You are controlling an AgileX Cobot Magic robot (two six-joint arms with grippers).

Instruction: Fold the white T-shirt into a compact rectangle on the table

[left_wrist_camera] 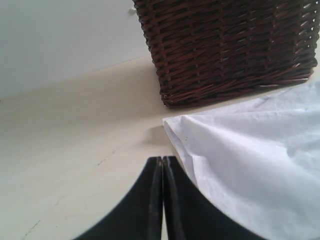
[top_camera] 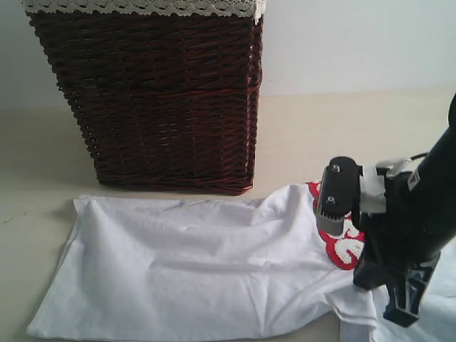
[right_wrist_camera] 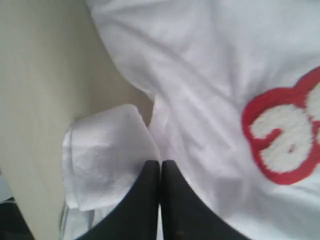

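Right wrist view: jaws closed

Your right jaws are pressed together, tips against the large white cotton T-shirt (right_wrist_camera: 200,75). You cannot tell whether cloth is nipped between them. Your left jaws are closed on nothing, near the shirt's corner. The shirt lies spread on the pale beige bench (left_wrist_camera: 75,140), in front of the dark brown wicker basket (top_camera: 164,107).

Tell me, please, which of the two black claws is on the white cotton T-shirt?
The right claw: its closed tips seemingly pinch the white cotton T-shirt beside the red-outlined lettering, whereas the left claw hangs shut over the beige table.
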